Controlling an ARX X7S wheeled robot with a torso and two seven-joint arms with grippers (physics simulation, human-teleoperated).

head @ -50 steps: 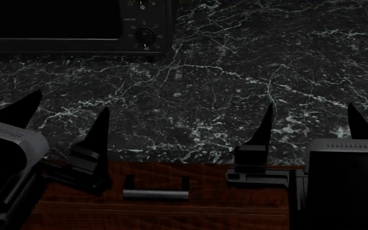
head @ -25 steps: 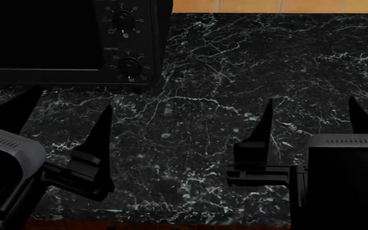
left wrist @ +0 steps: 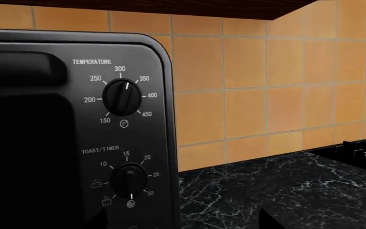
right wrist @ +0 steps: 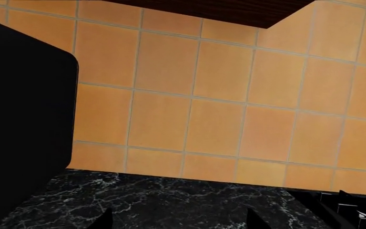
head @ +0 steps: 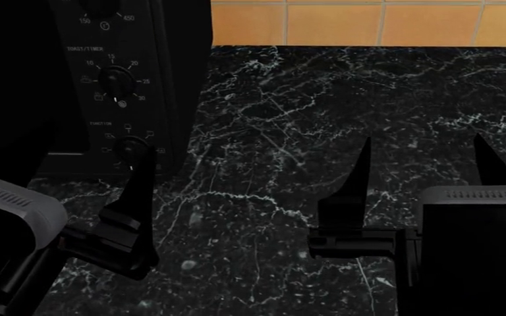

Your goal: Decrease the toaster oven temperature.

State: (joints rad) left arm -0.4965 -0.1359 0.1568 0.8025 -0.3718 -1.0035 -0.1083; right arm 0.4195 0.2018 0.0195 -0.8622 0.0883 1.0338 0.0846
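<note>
We are facing the black marble counter [head: 323, 118] under orange wall tiles [right wrist: 221, 124], with the toaster oven [head: 178, 79] sitting at its back left, its temperature knob [left wrist: 122, 97] pointing just past 300, while our left gripper [head: 68, 178] and right gripper [head: 424, 171] are hovering spread wide, holding nothing.

Black toaster oven [left wrist: 75, 133], white-veined black marble counter [head: 323, 99], orange tiles [right wrist: 221, 119].
</note>
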